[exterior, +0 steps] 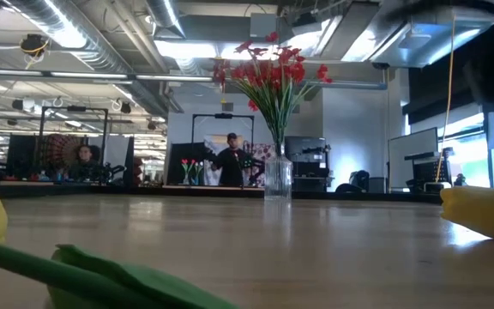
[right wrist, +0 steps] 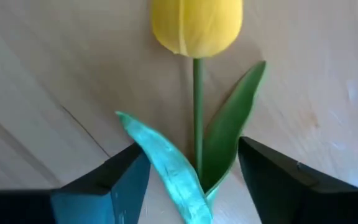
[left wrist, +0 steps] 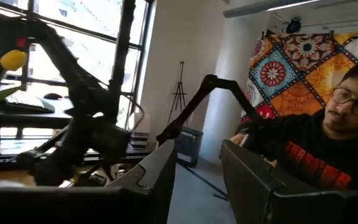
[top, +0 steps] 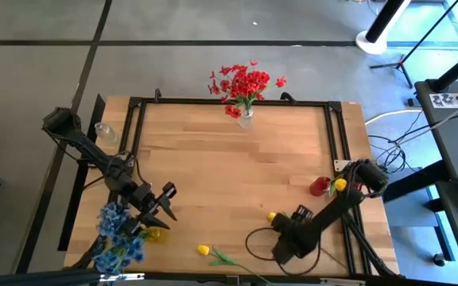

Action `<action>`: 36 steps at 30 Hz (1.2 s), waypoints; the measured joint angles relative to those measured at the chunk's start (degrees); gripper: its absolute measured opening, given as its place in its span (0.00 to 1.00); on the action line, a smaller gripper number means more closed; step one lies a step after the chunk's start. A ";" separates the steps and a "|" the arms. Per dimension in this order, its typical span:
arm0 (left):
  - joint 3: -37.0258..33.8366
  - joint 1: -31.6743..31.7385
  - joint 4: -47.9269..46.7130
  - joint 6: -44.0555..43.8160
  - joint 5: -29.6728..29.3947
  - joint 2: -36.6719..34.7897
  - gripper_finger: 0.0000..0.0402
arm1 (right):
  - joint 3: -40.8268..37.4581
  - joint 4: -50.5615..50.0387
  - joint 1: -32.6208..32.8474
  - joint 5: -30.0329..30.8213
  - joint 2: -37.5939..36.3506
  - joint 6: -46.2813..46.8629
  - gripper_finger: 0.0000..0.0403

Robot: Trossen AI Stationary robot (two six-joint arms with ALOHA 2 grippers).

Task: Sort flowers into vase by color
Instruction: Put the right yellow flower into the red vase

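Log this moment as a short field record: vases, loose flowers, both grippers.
far-edge vase: clear glass vase upright, filled with small red blooms
blue flowers: bunch of small blue blooms at the table's near left corner
loose tulip: yellow tulip bud on a green stem lying on the wooden table near its front edge
right gripper: open, fingers either side of the stem of another yellow tulip with green leaves lying on the wood
left gripper: near the blue bunch, nothing visible between its fingers
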 joint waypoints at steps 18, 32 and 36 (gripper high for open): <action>0.00 -1.96 5.14 0.21 -5.14 9.33 0.31 | -4.21 7.77 -1.06 15.10 -17.23 -8.22 0.06; 0.00 -1.85 15.21 7.21 -6.12 13.46 0.31 | -1.04 6.43 17.78 71.62 -48.95 -24.05 0.01; 0.00 -1.85 16.88 10.66 -6.10 13.46 0.31 | -1.06 6.40 12.39 73.70 -54.71 -31.42 0.01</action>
